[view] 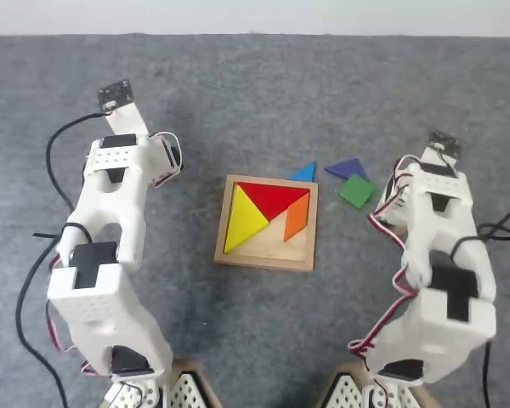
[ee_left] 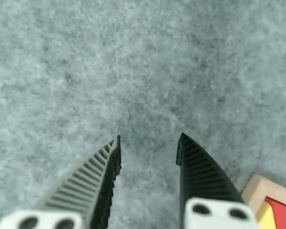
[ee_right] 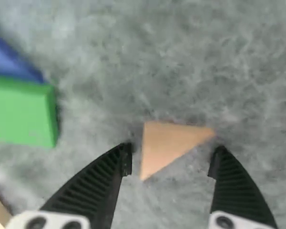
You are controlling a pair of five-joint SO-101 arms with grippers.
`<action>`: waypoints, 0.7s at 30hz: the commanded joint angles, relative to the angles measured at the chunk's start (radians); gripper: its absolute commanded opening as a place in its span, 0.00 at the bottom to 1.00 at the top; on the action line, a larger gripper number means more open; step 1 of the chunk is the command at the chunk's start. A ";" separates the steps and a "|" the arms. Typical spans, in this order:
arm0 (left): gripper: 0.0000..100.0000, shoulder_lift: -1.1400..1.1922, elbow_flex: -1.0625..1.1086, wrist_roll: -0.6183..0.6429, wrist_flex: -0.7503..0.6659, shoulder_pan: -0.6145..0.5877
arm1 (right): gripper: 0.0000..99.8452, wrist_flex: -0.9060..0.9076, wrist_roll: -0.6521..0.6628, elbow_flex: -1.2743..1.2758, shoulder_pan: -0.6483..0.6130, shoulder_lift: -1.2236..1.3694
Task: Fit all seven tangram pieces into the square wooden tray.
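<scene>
We are looking at the right gripper (ee_right: 173, 160) hanging low over the grey mat (view: 238, 93) with its two black ribbed fingers standing apart, and a tan triangle (ee_right: 169, 143) is lying flat between them, touching neither. Its long edge is slanting across the gap, and one sharp corner is pointing back toward the gripper's base. Just beside it a thick green square (ee_right: 21, 112) is resting on the fuzzy pile, with a purple triangle (view: 347, 167) touching its far edge and a blue triangle (view: 304, 173) lying near the tray's far rim. The green and purple pieces are sitting between the right arm and the wooden tray (view: 223, 229), which is lying slightly turned at the middle of the mat. Inside it a red triangle (view: 272, 197) is running its long edge along the far rim, its tip pointing to the centre. A yellow triangle (view: 242, 219) is lining its long edge along the left arm's side, and an orange parallelogram (view: 297, 215) is stretching from far to near beside the red one, leaving pale wood bare along the near side. The left gripper (ee_left: 149, 148) is hovering over bare mat, fingers parted and holding nothing, just beside a tray corner.
</scene>
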 commanded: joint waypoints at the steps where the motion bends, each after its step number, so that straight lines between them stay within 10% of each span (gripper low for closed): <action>1: 0.19 -0.066 -0.001 -0.014 0.003 0.005 | 0.27 0.007 -0.144 -0.092 0.010 0.048; 13: 0.19 -0.066 -0.001 -0.014 0.003 0.006 | 0.27 0.041 -0.509 -0.155 0.051 0.090; 21: 0.19 -0.066 -0.001 -0.014 0.005 0.006 | 0.26 0.042 -0.514 -0.150 0.047 0.090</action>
